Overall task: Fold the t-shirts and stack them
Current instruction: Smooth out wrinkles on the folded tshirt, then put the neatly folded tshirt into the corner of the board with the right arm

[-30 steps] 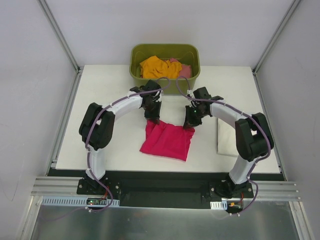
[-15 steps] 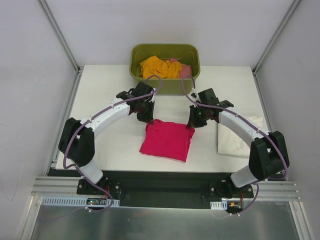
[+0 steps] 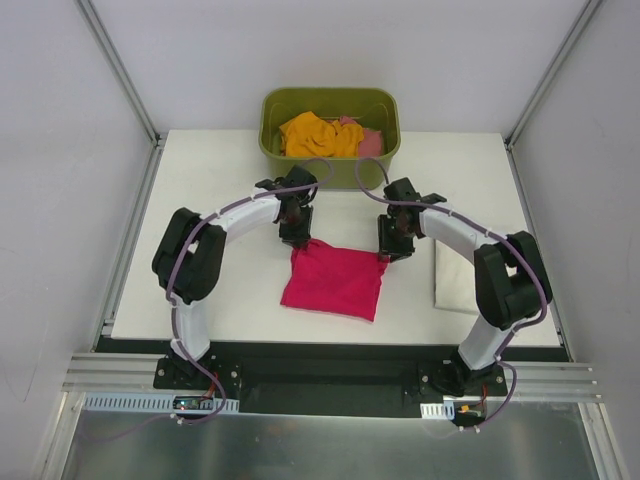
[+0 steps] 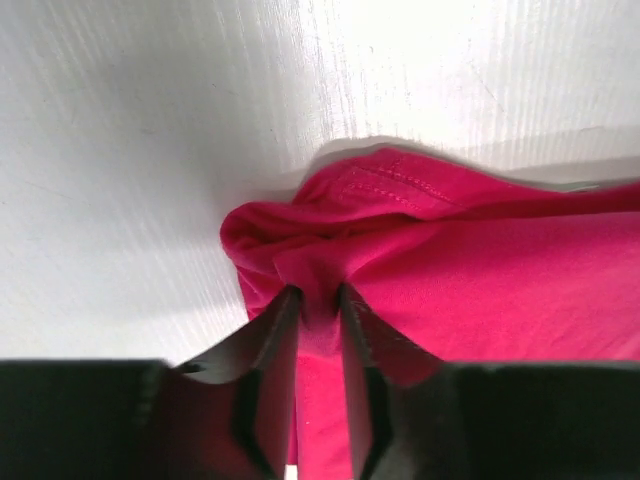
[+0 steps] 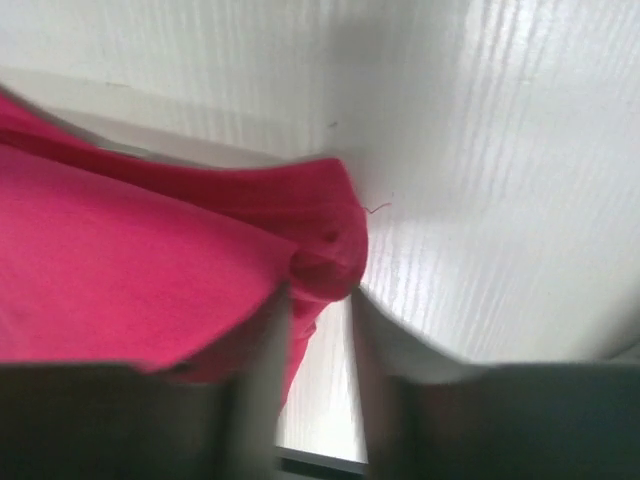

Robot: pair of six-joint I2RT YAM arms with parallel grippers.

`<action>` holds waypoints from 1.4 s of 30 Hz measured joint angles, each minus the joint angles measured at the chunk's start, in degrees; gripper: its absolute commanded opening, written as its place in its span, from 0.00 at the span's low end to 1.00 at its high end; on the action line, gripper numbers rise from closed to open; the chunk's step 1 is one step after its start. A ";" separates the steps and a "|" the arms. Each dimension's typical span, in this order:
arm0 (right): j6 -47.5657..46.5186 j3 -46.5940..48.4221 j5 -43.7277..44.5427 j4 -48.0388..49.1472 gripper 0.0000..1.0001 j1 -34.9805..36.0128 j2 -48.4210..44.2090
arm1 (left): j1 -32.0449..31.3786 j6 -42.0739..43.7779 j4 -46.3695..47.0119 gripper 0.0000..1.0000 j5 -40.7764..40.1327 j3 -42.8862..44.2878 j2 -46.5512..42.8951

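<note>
Far corners of the crimson-pink t-shirt (image 3: 335,282), lying mid-worktop (image 3: 200,190) nearer the near edge, are being let go, one in the left gripper (image 4: 313,300), one in the right gripper (image 5: 318,290); if gripped again, best lifted evenly, edge kept taut, both drawn nearward in step.

top: bright, even, sharp, faint shadows beside arms on surface (image 3: 200,190) | left wrist: glare at upper right, soft shadow edging shirt (image 4: 480,290), left pincer (image 4: 313,295) dark but crisp | right wrist: streaky glare, right pincer (image 5: 318,330) blurred, out of focus
</note>
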 measured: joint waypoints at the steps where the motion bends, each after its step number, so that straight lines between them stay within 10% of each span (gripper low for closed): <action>1: 0.39 0.13 0.35 -0.26 0.48 0.00 0.15 | 0.15 -0.02 -0.13 0.41 0.02 0.00 -0.02; 7: -0.61 2.62 0.55 -1.73 0.74 0.17 -1.14 | 0.33 0.26 -0.20 0.81 2.62 0.72 -2.75; 8: -0.90 2.62 0.31 -1.86 0.96 0.24 -2.16 | 0.33 0.26 -0.22 0.89 3.32 0.72 -3.89; 9: -1.01 2.51 0.17 -1.88 0.97 0.28 -3.43 | 0.33 0.37 -0.22 0.99 3.82 0.68 -5.27; 22: -0.20 -5.49 -0.63 3.28 0.97 0.57 -38.84 | 4.46 -4.02 0.15 0.99 -3.48 -12.39 -37.27; 42: 18.21 -16.33 9.60 8.44 0.92 12.02 -11.74 | 14.12 -11.28 -0.24 0.99 -10.23 -28.09 -42.16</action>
